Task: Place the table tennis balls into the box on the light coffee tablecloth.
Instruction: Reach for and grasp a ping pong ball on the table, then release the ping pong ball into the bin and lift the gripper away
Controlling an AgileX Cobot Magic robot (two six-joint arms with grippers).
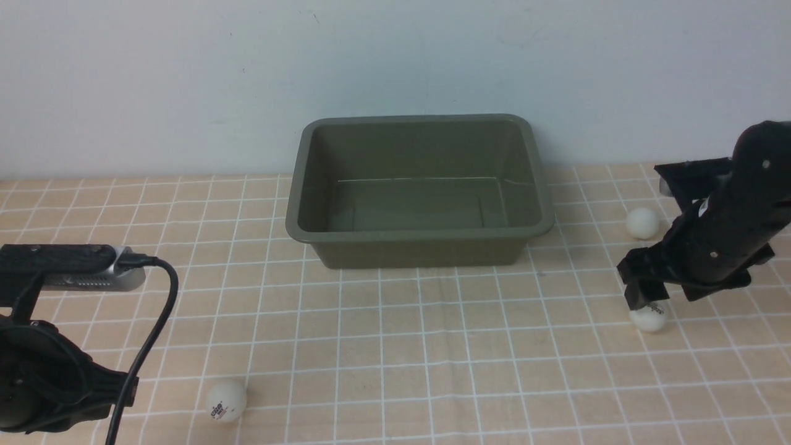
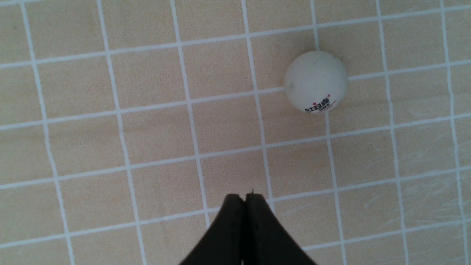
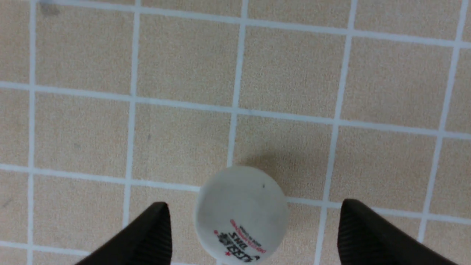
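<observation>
The olive-green box (image 1: 537, 185) stands empty at the back middle of the light coffee tablecloth (image 1: 395, 346). Three white balls lie on the cloth: one at the front left (image 1: 225, 402), one at the right (image 1: 648, 318) and one further back on the right (image 1: 642, 222). My right gripper (image 3: 254, 209) is open, its fingers either side of the right ball (image 3: 241, 215), not touching it; in the front view it hangs right over that ball (image 1: 642, 303). My left gripper (image 2: 244, 197) is shut and empty, a short way from the front left ball (image 2: 315, 86).
A pale wall rises right behind the box. My left arm with its camera and black cable (image 1: 148, 334) fills the front left corner.
</observation>
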